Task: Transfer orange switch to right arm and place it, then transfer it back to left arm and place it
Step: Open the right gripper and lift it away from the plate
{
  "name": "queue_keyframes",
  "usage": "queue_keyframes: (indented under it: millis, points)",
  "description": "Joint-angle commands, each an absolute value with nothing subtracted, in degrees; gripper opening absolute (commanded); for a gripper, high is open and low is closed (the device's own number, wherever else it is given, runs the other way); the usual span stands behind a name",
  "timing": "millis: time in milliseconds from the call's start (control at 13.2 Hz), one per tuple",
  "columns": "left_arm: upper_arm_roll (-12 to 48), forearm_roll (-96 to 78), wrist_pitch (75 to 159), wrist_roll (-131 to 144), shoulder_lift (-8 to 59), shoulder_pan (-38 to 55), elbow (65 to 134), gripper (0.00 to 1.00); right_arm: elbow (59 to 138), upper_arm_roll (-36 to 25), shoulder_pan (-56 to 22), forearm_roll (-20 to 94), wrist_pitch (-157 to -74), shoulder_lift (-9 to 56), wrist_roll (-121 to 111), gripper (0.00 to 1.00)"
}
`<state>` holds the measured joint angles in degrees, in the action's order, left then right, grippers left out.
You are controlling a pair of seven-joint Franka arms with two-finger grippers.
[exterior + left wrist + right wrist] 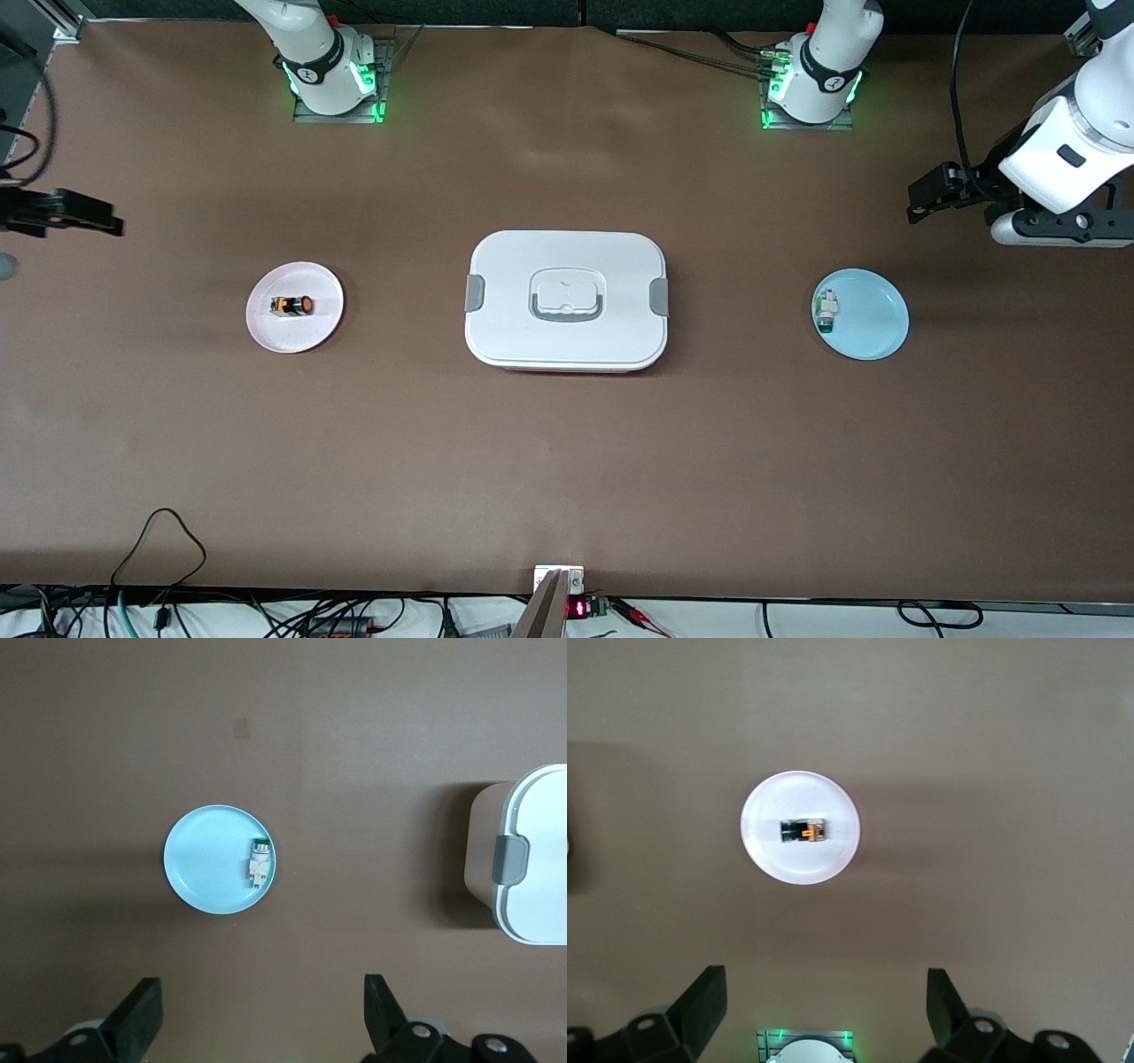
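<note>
The orange switch (292, 305) (803, 830) lies on a small white plate (266, 330) (766, 855) toward the right arm's end of the table. The white box (567, 257) (536, 904), lid on, stands at mid-table between the two plates. My right gripper (102, 221) (824, 1001) hangs high over the table edge at its arm's end, open and empty. My left gripper (926, 195) (261, 1014) hangs over the table at the left arm's end, open, with nothing between its fingers. Neither gripper touches anything.
A light blue plate (873, 328) (204, 868) toward the left arm's end carries a small white-and-green component (826, 310) (259, 862). The arm bases (332, 75) (819, 84) stand along the table's edge farthest from the front camera. Cables lie along the near edge (159, 549).
</note>
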<state>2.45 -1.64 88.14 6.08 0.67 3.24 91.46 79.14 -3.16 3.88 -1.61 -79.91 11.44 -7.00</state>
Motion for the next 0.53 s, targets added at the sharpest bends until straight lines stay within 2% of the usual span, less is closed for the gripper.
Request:
queue_keyframes:
  millis: [0,303,454]
  points:
    - [2.5,-0.5,87.2,6.1,1.5,3.3,89.8,1.0,83.8,-2.6,3.3,-3.9,-84.7,8.5,-3.4,1.0]
    - [2.5,-0.6,87.2,6.1,1.5,3.3,89.8,1.0,87.6,-2.3,3.3,-3.9,-88.8,6.3,-2.0,1.0]
    - [2.5,-0.7,87.2,6.1,1.5,3.3,89.8,1.0,93.7,-2.3,3.3,-3.9,-93.4,2.6,-2.0,1.0]
